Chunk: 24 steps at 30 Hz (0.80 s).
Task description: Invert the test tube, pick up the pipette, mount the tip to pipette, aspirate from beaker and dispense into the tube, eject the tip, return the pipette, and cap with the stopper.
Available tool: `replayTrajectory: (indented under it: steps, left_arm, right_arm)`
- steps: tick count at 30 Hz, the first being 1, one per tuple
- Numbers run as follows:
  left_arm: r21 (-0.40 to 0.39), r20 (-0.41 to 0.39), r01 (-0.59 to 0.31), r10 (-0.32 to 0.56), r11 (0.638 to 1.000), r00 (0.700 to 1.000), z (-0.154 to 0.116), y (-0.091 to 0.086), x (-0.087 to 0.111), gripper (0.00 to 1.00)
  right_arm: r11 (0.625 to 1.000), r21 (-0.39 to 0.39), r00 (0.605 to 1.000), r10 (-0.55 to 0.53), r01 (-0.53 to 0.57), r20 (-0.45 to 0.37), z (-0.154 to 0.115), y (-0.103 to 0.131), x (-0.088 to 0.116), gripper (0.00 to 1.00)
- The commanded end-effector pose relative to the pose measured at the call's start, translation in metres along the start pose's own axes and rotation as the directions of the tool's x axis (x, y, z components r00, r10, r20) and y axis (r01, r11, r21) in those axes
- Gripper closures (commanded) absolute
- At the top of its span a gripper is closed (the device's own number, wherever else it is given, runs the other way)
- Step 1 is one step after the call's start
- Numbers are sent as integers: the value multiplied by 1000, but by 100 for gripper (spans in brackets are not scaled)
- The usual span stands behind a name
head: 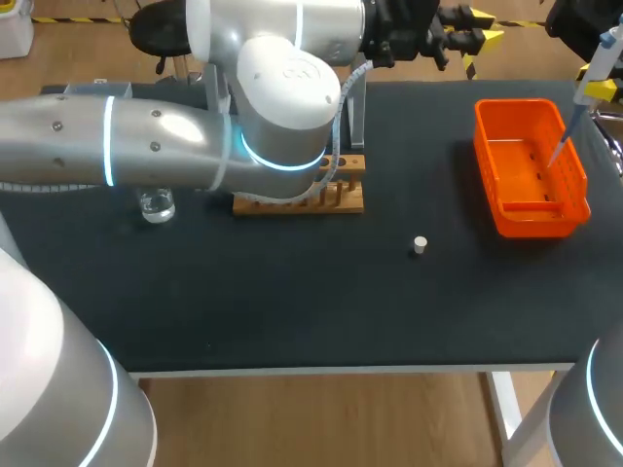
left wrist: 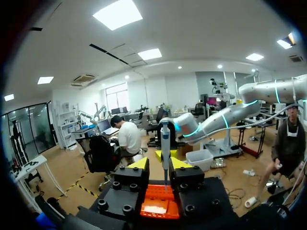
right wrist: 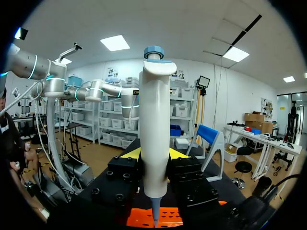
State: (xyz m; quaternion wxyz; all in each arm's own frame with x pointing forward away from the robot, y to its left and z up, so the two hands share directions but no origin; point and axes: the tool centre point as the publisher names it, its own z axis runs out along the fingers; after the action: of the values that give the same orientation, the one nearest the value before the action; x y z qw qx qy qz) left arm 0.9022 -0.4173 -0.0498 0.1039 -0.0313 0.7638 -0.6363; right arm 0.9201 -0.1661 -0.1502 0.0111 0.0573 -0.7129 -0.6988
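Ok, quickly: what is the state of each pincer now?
Left pincer: open, empty.
Right pincer: closed on the pipette.

Lab bench here, plainly: the black table (head: 292, 311) carries a wooden tube rack (head: 347, 200), a glass beaker (head: 157, 205) and an orange bin (head: 576, 175). A pipette (right wrist: 153, 139) hangs above, and a silver robot arm (head: 146, 146) spans the bench.

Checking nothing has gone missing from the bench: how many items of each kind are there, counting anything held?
Beaker: 1
Wooden rack: 1
Stopper: 1
Orange bin: 1
Pipette: 1
Total: 5
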Motion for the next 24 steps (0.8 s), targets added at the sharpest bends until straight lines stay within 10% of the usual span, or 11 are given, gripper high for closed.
replayTrajectory:
  steps: [1,24]
  left_arm:
    - [-1,-2,0,0,1000,1000,0,0,0,100]
    - [92,-42,15,-11,996,999,47,-11,13,100]
  right_arm:
    - [1000,2,1000,0,0,2,1,1,1,100]
    - [1000,2,1000,0,0,2,1,1,1,100]
